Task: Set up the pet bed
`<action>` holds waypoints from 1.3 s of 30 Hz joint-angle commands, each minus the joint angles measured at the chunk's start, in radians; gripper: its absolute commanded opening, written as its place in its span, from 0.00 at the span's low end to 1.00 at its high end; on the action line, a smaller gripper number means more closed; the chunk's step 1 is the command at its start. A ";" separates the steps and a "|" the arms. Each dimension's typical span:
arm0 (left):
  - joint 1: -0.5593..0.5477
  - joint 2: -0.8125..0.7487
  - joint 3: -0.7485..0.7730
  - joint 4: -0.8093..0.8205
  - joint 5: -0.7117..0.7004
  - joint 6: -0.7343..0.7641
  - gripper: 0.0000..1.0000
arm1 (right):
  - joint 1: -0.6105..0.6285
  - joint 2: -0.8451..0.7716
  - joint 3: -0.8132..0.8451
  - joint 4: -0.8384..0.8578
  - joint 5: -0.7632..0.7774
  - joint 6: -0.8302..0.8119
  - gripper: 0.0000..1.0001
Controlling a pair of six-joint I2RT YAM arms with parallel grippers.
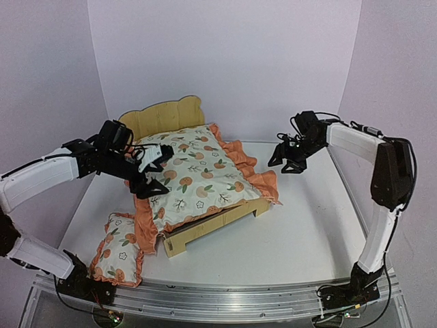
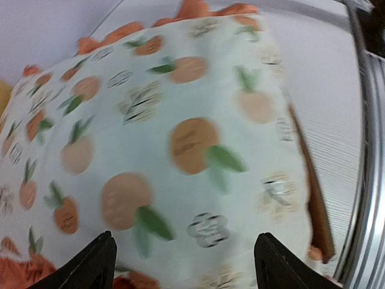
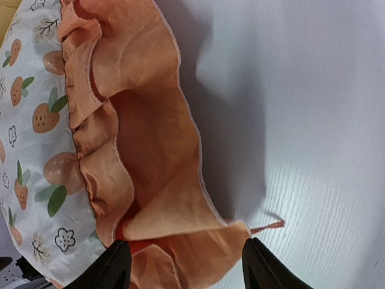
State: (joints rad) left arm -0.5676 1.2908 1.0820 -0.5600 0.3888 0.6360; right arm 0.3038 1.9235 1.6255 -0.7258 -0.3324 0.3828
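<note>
The pet bed stands at the table's middle, its plywood headboard [image 1: 164,115] at the back and its low footboard [image 1: 212,229] toward the front. A fruit-print cushion [image 1: 194,174] with an orange ruffle [image 1: 249,171] lies on it, overhanging both sides. My left gripper [image 1: 156,172] hovers open over the cushion's left part. In the left wrist view the cushion [image 2: 180,138] fills the frame, and the gripper [image 2: 186,268] holds nothing. My right gripper [image 1: 285,164] is open just right of the ruffle. In the right wrist view the ruffle [image 3: 150,156] lies below the spread gripper [image 3: 186,265].
A small matching fruit-print pillow [image 1: 117,249] lies on the table at the front left, beside the bed's foot corner. White walls close off the back and sides. A metal rail [image 1: 218,297] runs along the table's near edge and shows as the rail [image 2: 367,180].
</note>
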 commanded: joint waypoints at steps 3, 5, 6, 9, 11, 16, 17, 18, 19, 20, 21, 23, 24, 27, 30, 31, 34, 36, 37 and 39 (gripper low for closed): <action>0.283 0.075 0.033 0.076 -0.206 -0.137 0.78 | 0.004 0.158 0.132 -0.018 -0.124 -0.006 0.63; 0.337 0.103 -0.009 0.092 -0.235 -0.123 0.77 | 0.004 0.184 0.138 -0.018 -0.132 0.000 0.63; 0.362 0.118 -0.032 0.103 -0.242 -0.113 0.77 | 0.004 0.195 0.139 -0.018 -0.139 0.003 0.62; 0.419 0.151 -0.091 0.166 -0.244 -0.089 0.77 | 0.007 0.219 0.132 -0.017 -0.155 0.011 0.61; 0.426 0.178 -0.126 0.219 -0.248 -0.065 0.77 | 0.009 0.223 0.119 -0.018 -0.156 0.009 0.61; 0.424 0.282 -0.160 0.327 -0.236 0.003 0.75 | 0.023 0.213 0.075 -0.017 -0.156 0.001 0.60; 0.424 0.300 -0.157 0.338 -0.231 0.008 0.75 | 0.030 0.208 0.062 -0.017 -0.161 -0.002 0.59; 0.422 0.318 -0.146 0.343 -0.226 0.011 0.75 | 0.038 0.202 0.047 -0.017 -0.165 -0.008 0.59; 0.418 0.337 -0.131 0.344 -0.221 0.014 0.75 | 0.046 0.192 0.029 -0.017 -0.166 -0.016 0.59; 0.412 0.350 -0.119 0.344 -0.220 0.020 0.75 | 0.055 0.177 0.007 -0.017 -0.168 -0.026 0.59; 0.405 0.365 -0.107 0.346 -0.220 0.028 0.75 | 0.064 0.161 -0.013 -0.016 -0.170 -0.036 0.59; 0.383 0.385 -0.093 0.354 -0.216 0.051 0.74 | 0.080 0.129 -0.067 -0.014 -0.178 -0.049 0.59; 0.369 0.393 -0.089 0.359 -0.213 0.063 0.74 | 0.088 0.112 -0.095 -0.013 -0.181 -0.054 0.59; 0.321 0.423 -0.086 0.364 -0.211 0.090 0.74 | 0.122 0.049 -0.171 -0.001 -0.190 -0.061 0.59; 0.264 0.443 -0.086 0.354 -0.202 0.101 0.74 | 0.170 -0.013 -0.259 0.031 -0.198 -0.056 0.59; 0.248 0.447 -0.084 0.350 -0.193 0.101 0.74 | 0.190 -0.035 -0.284 0.041 -0.196 -0.050 0.59; 0.219 0.463 -0.064 0.352 -0.147 0.100 0.74 | 0.253 -0.110 -0.361 0.078 -0.174 -0.014 0.59; 0.207 0.479 -0.029 0.367 -0.122 0.102 0.73 | 0.297 -0.160 -0.404 0.101 -0.154 0.018 0.59; 0.200 0.493 -0.009 0.377 -0.109 0.104 0.74 | 0.318 -0.184 -0.426 0.111 -0.144 0.031 0.59; 0.179 0.530 0.040 0.402 -0.091 0.104 0.74 | 0.356 -0.226 -0.471 0.133 -0.113 0.062 0.59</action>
State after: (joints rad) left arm -0.2836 1.7590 0.9906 -0.2808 0.1272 0.7627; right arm 0.5151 1.7998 1.1998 -0.7055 -0.2947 0.3815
